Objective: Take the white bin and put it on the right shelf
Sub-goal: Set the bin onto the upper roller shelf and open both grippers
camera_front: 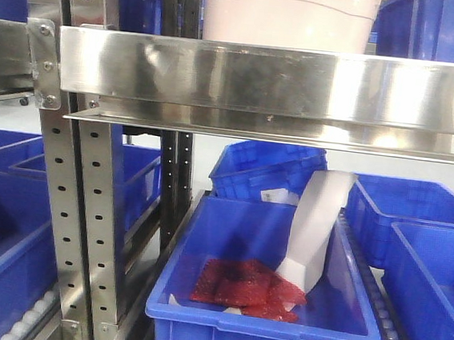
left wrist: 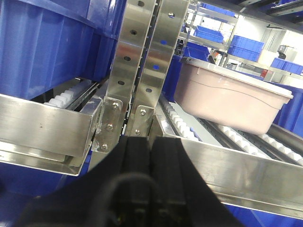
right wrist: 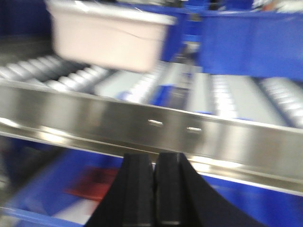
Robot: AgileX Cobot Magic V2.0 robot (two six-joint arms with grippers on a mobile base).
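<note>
The white bin point(camera_front: 290, 15) is a pinkish-white tub resting on the rollers of the right shelf point(camera_front: 284, 83), behind its wide shiny front rail. In the left wrist view the white bin point(left wrist: 232, 97) lies up and to the right, past the right shelf rail point(left wrist: 236, 165). The blurred right wrist view has the white bin point(right wrist: 106, 38) at upper left, above the right shelf rail point(right wrist: 151, 125). My left gripper point(left wrist: 149, 142) is shut and empty, just below the upright posts. My right gripper point(right wrist: 154, 158) is shut and empty, below the rail. Neither touches the bin.
Perforated steel uprights point(camera_front: 79, 204) stand left of centre. Below the shelf sits a blue crate point(camera_front: 266, 302) holding red packets point(camera_front: 244, 288) and a white bag point(camera_front: 314, 227). More blue crates point(camera_front: 429, 238) flank it, and others stand beside the bin point(right wrist: 251, 45).
</note>
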